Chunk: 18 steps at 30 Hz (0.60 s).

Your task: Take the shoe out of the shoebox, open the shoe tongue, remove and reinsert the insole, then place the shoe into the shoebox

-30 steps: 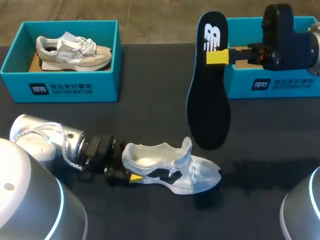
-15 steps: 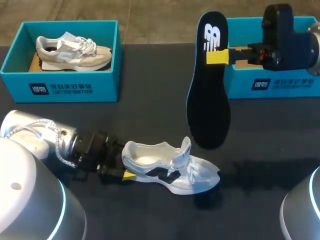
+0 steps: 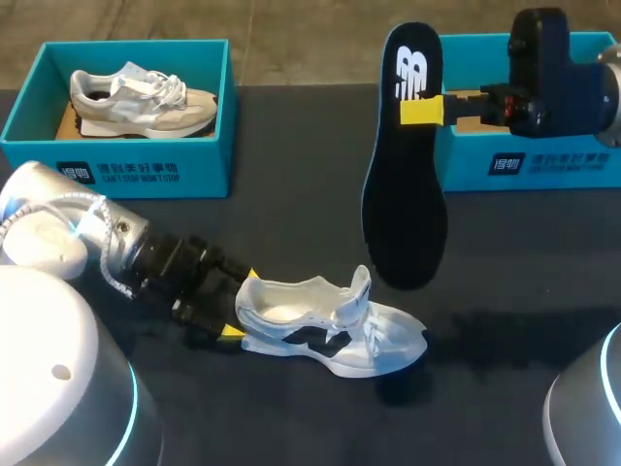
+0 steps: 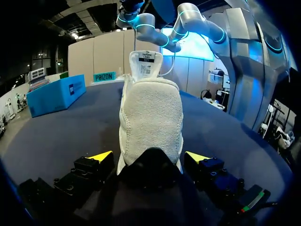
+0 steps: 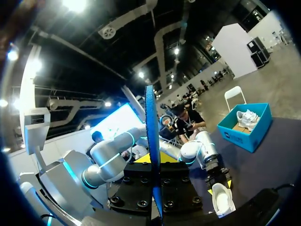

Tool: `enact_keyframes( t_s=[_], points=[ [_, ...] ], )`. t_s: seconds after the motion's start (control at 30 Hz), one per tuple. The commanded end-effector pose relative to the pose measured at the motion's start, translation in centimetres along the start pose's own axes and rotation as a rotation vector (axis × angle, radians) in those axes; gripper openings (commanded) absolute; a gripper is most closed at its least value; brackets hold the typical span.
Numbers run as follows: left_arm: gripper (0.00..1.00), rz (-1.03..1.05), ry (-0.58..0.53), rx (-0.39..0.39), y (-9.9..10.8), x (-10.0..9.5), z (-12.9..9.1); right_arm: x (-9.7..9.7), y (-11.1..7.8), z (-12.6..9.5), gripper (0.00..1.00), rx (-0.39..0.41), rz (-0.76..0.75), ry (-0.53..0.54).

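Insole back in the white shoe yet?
No, the right claw holds the insole upright in the air, clear of the white shoe lying below it.

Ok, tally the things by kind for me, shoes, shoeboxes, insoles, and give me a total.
Shoes: 2, the white shoe on the table and the beige shoe in the left shoebox.
Shoeboxes: 2, the left shoebox and the right shoebox.
Insoles: 1, the insole in the right gripper.
Total: 5

Black table — a teal shoebox, another shoebox, a white shoe.
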State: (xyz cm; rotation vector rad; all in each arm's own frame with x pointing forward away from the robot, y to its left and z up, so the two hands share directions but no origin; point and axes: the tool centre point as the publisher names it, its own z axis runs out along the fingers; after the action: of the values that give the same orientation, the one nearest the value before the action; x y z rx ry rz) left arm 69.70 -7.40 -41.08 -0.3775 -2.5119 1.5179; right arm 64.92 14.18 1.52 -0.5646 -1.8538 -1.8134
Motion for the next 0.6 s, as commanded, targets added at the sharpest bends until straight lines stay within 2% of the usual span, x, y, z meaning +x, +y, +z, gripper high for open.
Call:
enact_keyframes(
  t_s=[0.03,0.13,0.4,0.6],
  points=[
    [1.00,-0.005,0.000,-0.074,-0.6,0.5,-1.2,-0.1,0.0,0.1,0.00,0.002,0.000,-0.001],
    [1.00,-0.011,-0.005,-0.131,-0.5,0.8,-1.8,-0.1,0.0,0.1,0.00,0.002,0.000,-0.001],
    [1.00,-0.020,-0.047,-0.368,-0.8,1.1,-3.5,-0.1,0.0,0.1,0.00,0.002,0.000,-0.001],
    [1.00,-0.013,0.006,-0.576,-1.5,1.6,-4.8,-0.1,0.0,0.1,0.00,0.002,0.000,-0.001]
  ],
)
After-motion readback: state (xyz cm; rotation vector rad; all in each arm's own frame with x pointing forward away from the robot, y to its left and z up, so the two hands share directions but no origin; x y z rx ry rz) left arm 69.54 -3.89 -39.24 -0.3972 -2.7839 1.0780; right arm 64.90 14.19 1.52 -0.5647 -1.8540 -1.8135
